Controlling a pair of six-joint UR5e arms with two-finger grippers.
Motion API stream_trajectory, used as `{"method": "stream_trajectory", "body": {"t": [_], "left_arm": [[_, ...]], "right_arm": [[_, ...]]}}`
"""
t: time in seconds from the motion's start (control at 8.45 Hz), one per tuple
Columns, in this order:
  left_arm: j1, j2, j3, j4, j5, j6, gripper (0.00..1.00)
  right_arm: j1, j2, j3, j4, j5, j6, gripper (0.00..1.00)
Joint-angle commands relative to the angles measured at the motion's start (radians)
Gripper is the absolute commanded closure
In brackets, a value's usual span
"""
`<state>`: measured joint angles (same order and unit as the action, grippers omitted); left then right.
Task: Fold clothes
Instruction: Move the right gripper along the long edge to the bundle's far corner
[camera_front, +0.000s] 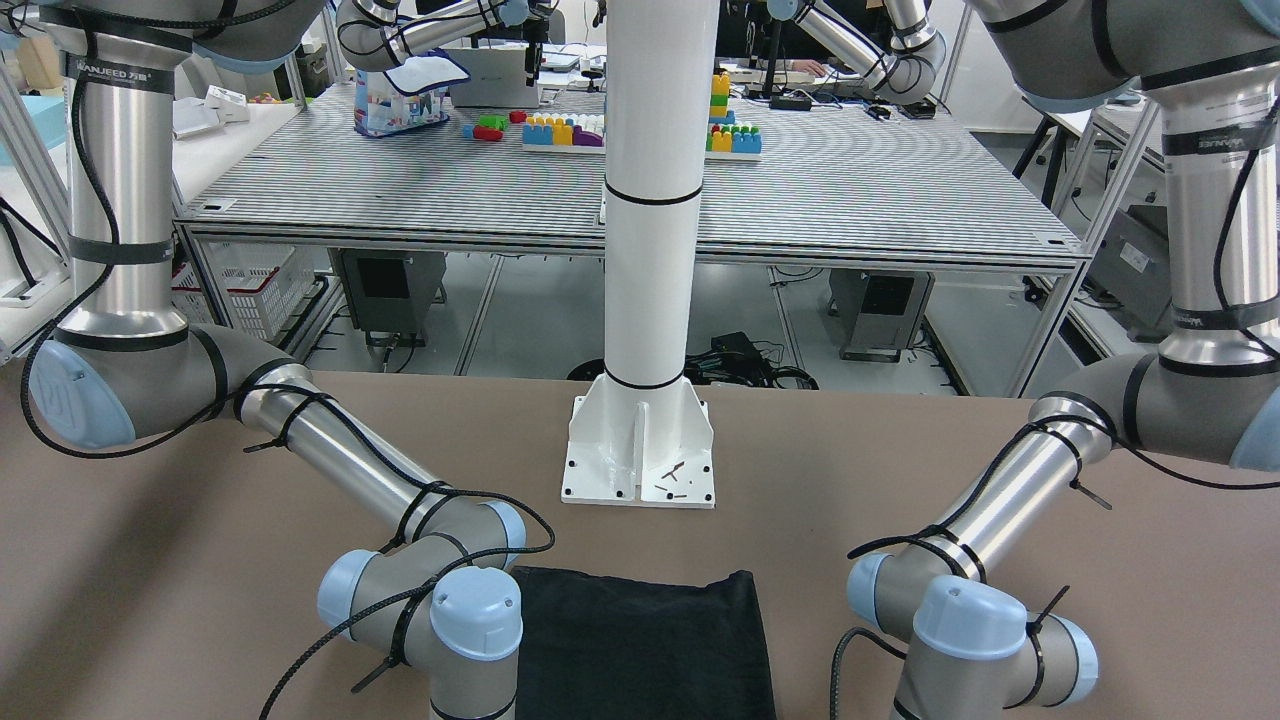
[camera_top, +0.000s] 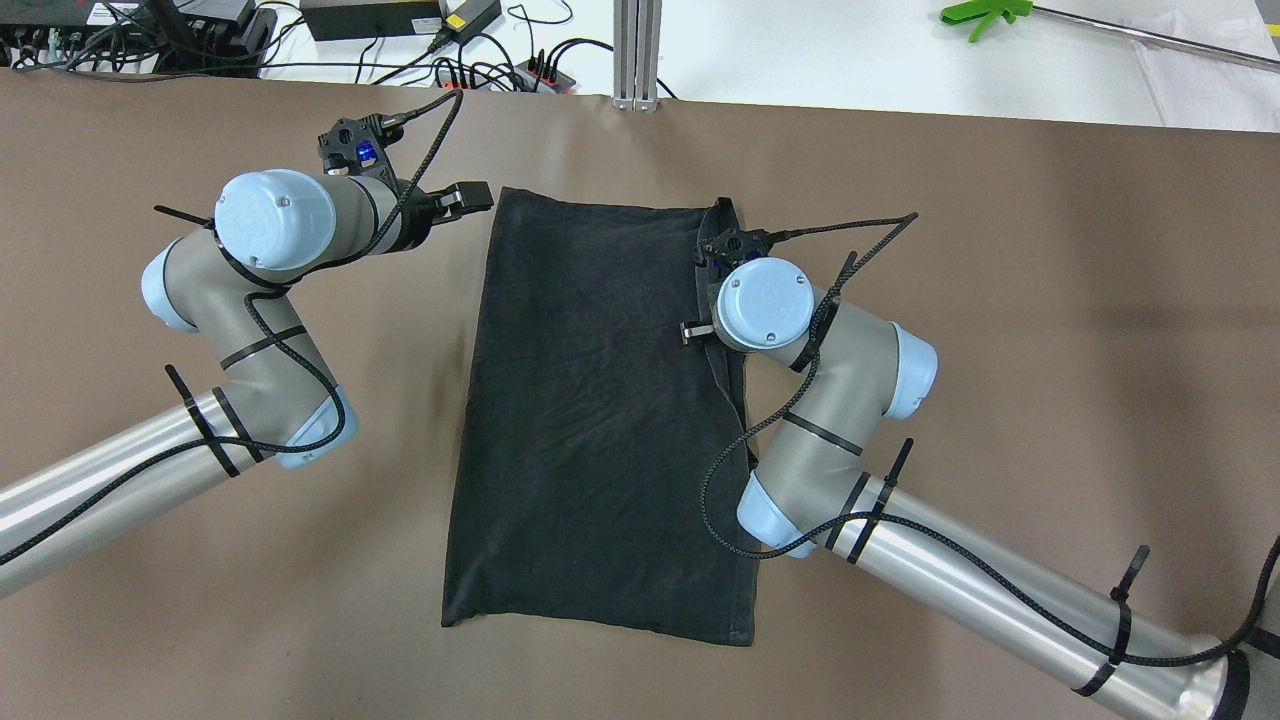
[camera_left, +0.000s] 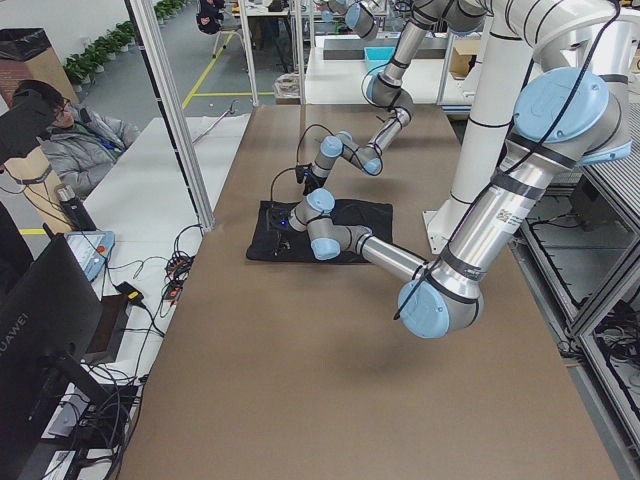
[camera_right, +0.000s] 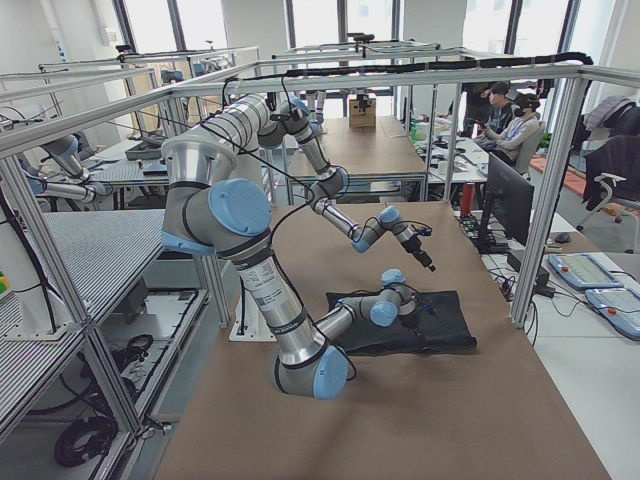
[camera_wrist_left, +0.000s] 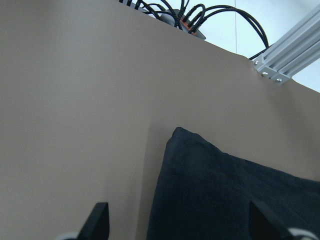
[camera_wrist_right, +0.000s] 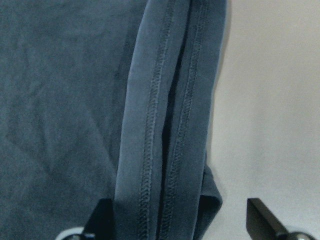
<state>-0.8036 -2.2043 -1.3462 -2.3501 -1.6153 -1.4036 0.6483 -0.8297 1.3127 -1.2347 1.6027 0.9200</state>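
Clothes (camera_top: 600, 420), a single plain black piece, lie flat in the middle of the brown worktop (camera_top: 1000, 300). The long sides run from the robot's edge toward the operators' edge, and the far end sits closer to that edge. At the robot's edge a white pillar (camera_front: 648, 200) stands on its bolted base plate (camera_front: 640, 450). Behind it, a ribbed table (camera_front: 850, 190) carries coloured building blocks (camera_front: 560, 128). A seated person (camera_left: 70, 140) shows beyond the operators' edge in the left side view.

The front-facing view cuts off much of the fabric and both grippers. Overhead, the right gripper (camera_wrist_right: 181, 217) is hidden beneath its own wrist joint (camera_top: 765, 305). Whether any fingertip touches fabric cannot be told.

The left gripper (camera_wrist_left: 180, 220), jaws spread, hovers at the fabric's far left corner, which lies just ahead of and below its fingers. The right gripper, also spread, straddles the double-stitched hem (camera_wrist_right: 165, 125) on the right long side, near the far end. One finger is over fabric and the other over bare worktop.
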Motion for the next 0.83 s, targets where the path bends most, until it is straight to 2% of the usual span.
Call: {"method": "stream_trajectory", "body": {"t": [0.0, 0.24, 0.47, 0.71], "left_arm": [[0.001, -0.002, 0.001, -0.002, 0.0, 0.0, 0.0], [0.001, -0.003, 0.001, 0.0, 0.0, -0.008, 0.0], [0.004, -0.002, -0.002, 0.002, 0.003, -0.009, 0.0], [0.004, -0.002, -0.002, 0.0, 0.003, -0.012, 0.0]], "right_arm": [[0.01, -0.009, -0.007, 0.009, -0.003, -0.016, 0.06], [0.04, -0.049, -0.006, 0.026, 0.003, -0.071, 0.06], [0.057, -0.106, -0.004, 0.092, 0.011, -0.09, 0.06], [0.077, -0.103, 0.029, 0.097, 0.069, -0.093, 0.06]]}}
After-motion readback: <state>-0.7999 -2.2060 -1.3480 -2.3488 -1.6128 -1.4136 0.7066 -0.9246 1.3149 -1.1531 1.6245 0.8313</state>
